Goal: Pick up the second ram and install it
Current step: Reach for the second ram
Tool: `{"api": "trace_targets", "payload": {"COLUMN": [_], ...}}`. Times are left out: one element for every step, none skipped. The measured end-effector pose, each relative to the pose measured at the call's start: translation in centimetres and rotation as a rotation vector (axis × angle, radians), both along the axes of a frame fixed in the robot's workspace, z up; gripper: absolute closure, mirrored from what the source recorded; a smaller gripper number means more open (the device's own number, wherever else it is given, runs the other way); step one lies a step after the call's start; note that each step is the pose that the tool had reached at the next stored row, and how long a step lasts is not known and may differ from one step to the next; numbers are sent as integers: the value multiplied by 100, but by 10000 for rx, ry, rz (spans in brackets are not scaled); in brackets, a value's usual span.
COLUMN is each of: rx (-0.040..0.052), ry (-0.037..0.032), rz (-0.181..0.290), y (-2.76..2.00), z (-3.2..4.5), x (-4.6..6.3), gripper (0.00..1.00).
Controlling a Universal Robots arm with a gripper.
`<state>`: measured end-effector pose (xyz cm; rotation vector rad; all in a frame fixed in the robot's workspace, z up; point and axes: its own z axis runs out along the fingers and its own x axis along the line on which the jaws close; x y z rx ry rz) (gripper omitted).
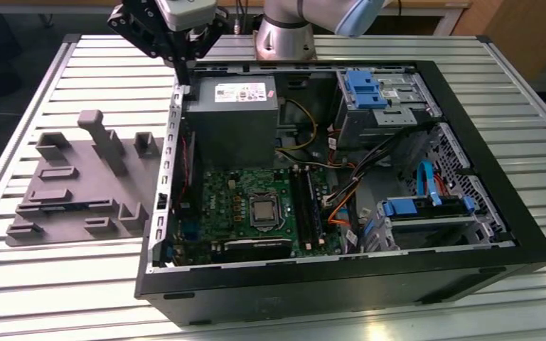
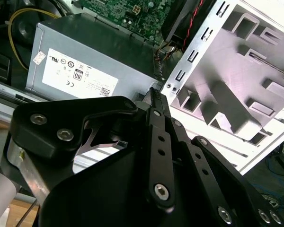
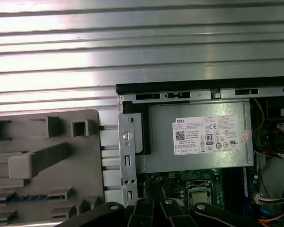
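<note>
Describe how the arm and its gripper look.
The arm is a silver-grey cylinder with a light blue joint cap. The gripper is black: angular linkage bars with silver screw heads, below a pale grey wrist piece.

Bright light from above falls on the metal table (image 3: 132, 28) — its ribs shine white in the first wrist view. Inside the computer case (image 1: 349, 291) it is dimmer, with soft shadows. In the second wrist view the gripper (image 2: 154, 94) is a dark shape and the grey tray (image 2: 236, 94) looks washed out
</note>
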<state>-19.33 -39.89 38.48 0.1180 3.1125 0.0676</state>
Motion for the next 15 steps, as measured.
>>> {"api": "trace_targets", "payload": {"rx": [1, 1, 0, 1, 1, 0, 0, 0, 0, 1, 1, 1, 1, 0, 0], "ry": [0, -1, 0, 0, -1, 0, 0, 0, -1, 0, -1, 0, 0, 0, 0], "rz": [0, 0, 0, 0, 0, 0, 0, 0, 1, 1, 1, 1, 0, 1, 0], "y": [0, 0, 0, 0, 0, 0, 0, 0, 0, 0, 0, 0, 0, 0, 0], "z": [-1, -3, -3, -5, -6, -7, -7, -8, -9, -10, -11, -12, -13, -14, -14], "x": [-5, -10, -15, -20, -24, -28, -32, -36, -39, -42, -46, -49, -52, -55, -59], "gripper": [89, 89, 89, 89, 89, 89, 89, 89, 89, 89, 89, 89, 89, 89, 89]}}
